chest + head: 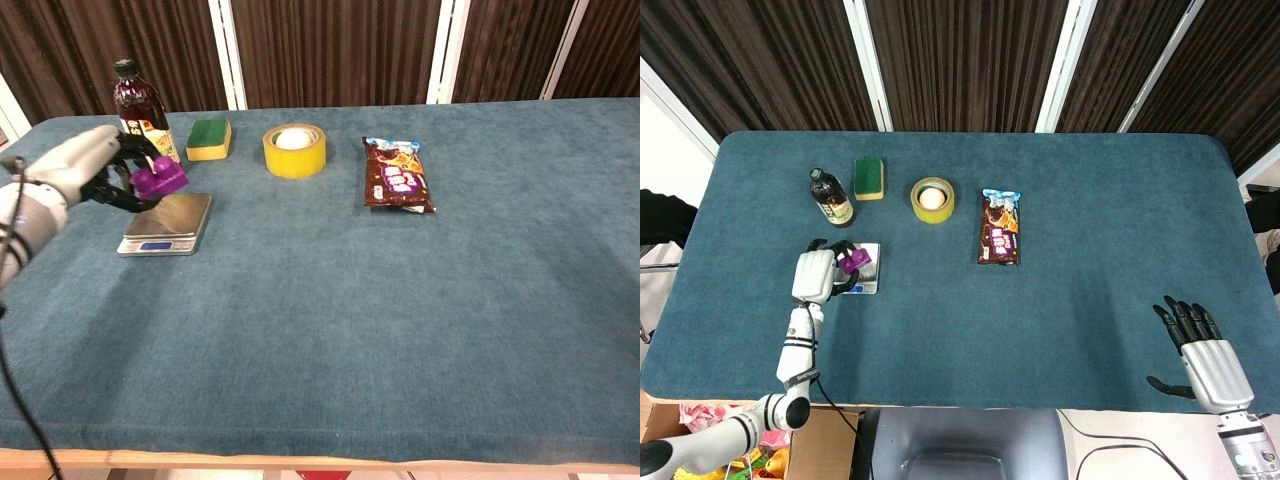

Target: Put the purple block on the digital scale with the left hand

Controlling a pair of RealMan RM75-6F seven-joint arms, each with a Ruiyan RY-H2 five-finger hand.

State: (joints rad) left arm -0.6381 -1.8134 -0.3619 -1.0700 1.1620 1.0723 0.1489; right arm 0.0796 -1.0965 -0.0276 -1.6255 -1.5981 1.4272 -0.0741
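Note:
My left hand (815,273) (100,163) holds the purple block (850,260) (159,181) in its fingertips, raised just above the middle of the digital scale (864,284) (170,226). The scale is a small silver platform with a blue display at its front edge. My right hand (1200,347) rests open at the table's front right corner, palm down, holding nothing; the chest view does not show it.
Behind the scale stands a dark bottle (830,198) (143,122), close to my left hand. A green and yellow sponge (869,178) (208,139), a yellow tape roll (933,200) (294,150) and a snack packet (1000,227) (397,174) lie further back.

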